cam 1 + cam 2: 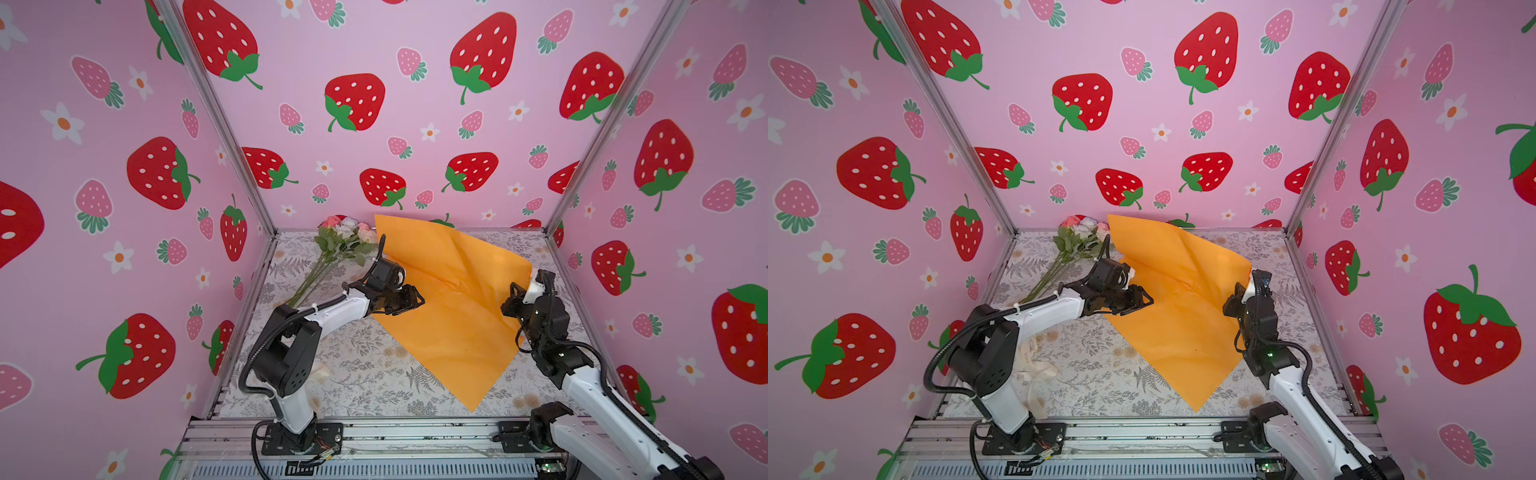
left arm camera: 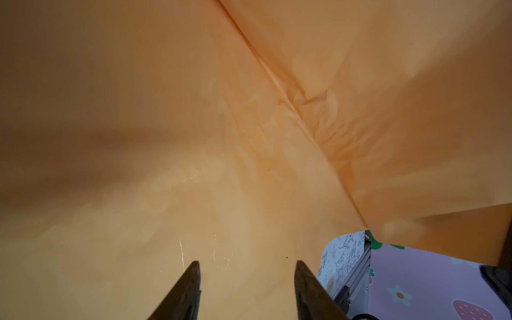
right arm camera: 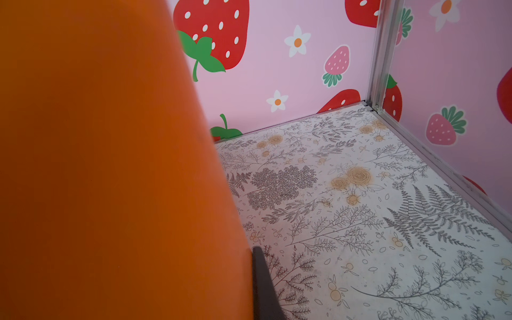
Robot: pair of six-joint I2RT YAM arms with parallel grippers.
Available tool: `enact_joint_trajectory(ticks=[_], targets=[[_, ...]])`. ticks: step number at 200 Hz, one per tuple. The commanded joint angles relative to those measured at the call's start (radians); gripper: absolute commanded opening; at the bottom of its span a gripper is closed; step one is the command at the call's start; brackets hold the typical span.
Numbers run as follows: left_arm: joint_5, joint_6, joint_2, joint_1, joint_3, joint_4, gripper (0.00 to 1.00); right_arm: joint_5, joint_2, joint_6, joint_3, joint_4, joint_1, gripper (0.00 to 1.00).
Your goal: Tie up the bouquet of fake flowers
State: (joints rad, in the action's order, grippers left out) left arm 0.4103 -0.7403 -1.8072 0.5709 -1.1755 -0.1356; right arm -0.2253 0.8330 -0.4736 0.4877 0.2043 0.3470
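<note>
The bouquet of fake flowers point(image 1: 341, 243) point(image 1: 1080, 243) lies at the back left of the table, pink and white heads toward the back wall, thin green stems running forward-left. Neither gripper touches it. An orange paper sheet point(image 1: 451, 316) point(image 1: 1177, 316) covers the table's middle, its back and right parts raised. My left gripper point(image 1: 415, 300) point(image 1: 1145, 301) point(image 2: 247, 263) hovers open over the sheet's left side, with nothing between its fingers. My right gripper point(image 1: 524, 286) point(image 1: 1245, 291) point(image 3: 253, 257) is shut on the sheet's right edge and holds it up; one finger point(image 3: 261, 279) shows, the paper hides the other.
A cream ribbon point(image 1: 1034, 368) lies loose on the floral table cover point(image 1: 1100, 374) by the left arm's base. Strawberry-print walls point(image 1: 374, 124) close in the back and both sides. Aluminium rails point(image 1: 374, 436) run along the front edge.
</note>
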Motion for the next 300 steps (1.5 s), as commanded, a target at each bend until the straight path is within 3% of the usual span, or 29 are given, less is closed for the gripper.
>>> enact_joint_trajectory(ticks=[1, 35, 66, 100, 156, 194, 227, 255, 261, 284, 300], targets=[[-0.028, -0.006, -0.07, 0.008, -0.069, -0.035, 0.53, 0.117, 0.007, -0.072, -0.012, 0.002, -0.069, 0.0], [-0.067, -0.045, -0.118, 0.01, -0.061, -0.052, 0.49, 0.236, 0.072, -0.108, -0.017, 0.042, -0.203, 0.0], [-0.085, -0.072, -0.11, 0.008, 0.007, -0.033, 0.46, 0.341, 0.217, -0.129, -0.002, 0.128, -0.355, 0.0], [-0.114, -0.096, -0.098, 0.006, 0.09, -0.02, 0.44, 0.403, 0.393, -0.128, 0.055, 0.202, -0.454, 0.0], [-0.174, -0.144, -0.015, -0.001, 0.27, 0.018, 0.42, 0.442, 0.68, -0.093, 0.165, 0.265, -0.462, 0.0], [-0.206, -0.176, 0.03, -0.033, 0.344, 0.025, 0.42, 0.481, 0.836, -0.071, 0.287, 0.124, -0.461, 0.0], [-0.215, -0.199, 0.052, -0.043, 0.376, 0.034, 0.4, 0.558, 0.91, -0.043, 0.344, 0.054, -0.461, 0.0], [-0.217, -0.206, 0.07, -0.045, 0.388, 0.034, 0.38, 0.552, 0.939, -0.022, 0.407, -0.08, -0.46, 0.0], [-0.217, -0.208, 0.075, -0.045, 0.394, 0.038, 0.38, 0.55, 0.93, -0.022, 0.406, -0.084, -0.461, 0.03], [-0.195, -0.215, 0.092, -0.045, 0.405, 0.061, 0.39, 0.526, 0.856, -0.017, 0.426, -0.125, -0.46, 0.34], [-0.176, -0.216, 0.101, -0.045, 0.404, 0.071, 0.4, 0.481, 0.795, 0.005, 0.465, -0.202, -0.461, 0.46]])
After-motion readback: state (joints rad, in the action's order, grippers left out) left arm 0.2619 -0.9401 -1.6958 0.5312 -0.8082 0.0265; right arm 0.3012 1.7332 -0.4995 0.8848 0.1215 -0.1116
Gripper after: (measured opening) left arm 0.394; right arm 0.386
